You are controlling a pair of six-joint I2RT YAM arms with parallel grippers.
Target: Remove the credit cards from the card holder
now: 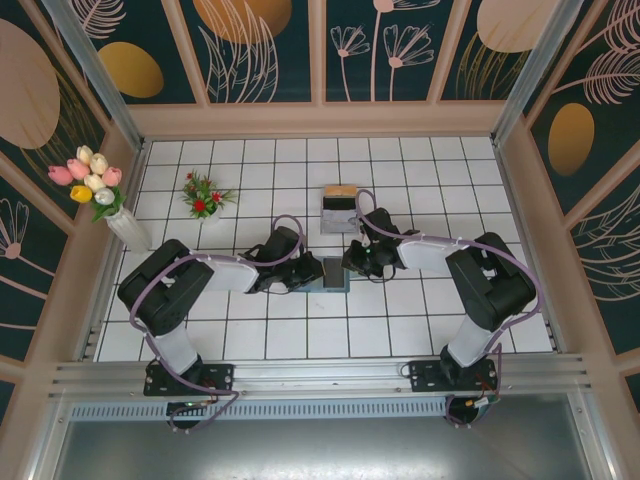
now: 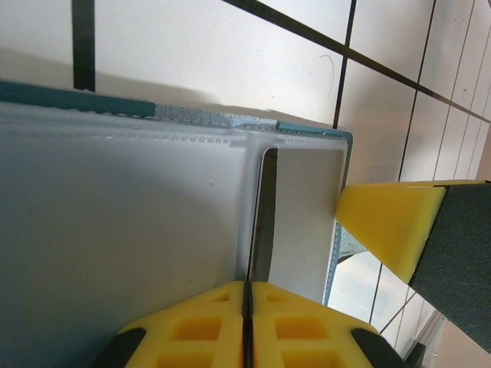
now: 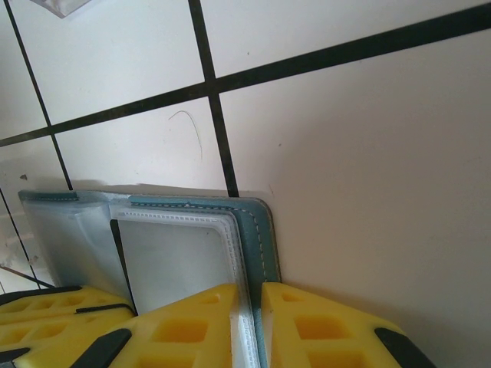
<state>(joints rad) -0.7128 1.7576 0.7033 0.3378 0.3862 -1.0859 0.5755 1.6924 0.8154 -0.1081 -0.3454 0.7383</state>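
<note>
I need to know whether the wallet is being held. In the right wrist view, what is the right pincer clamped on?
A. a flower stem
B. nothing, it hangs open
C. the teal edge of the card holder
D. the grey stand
C: the right pincer is shut on the stitched teal edge of the card holder, with the pale inner sleeves caught in the same grip.

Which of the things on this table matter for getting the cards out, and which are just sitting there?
Job: card holder, credit cards in its sleeves, left gripper, right gripper.
Lying about: grey stand, tulip vase, red flower pot.
</note>
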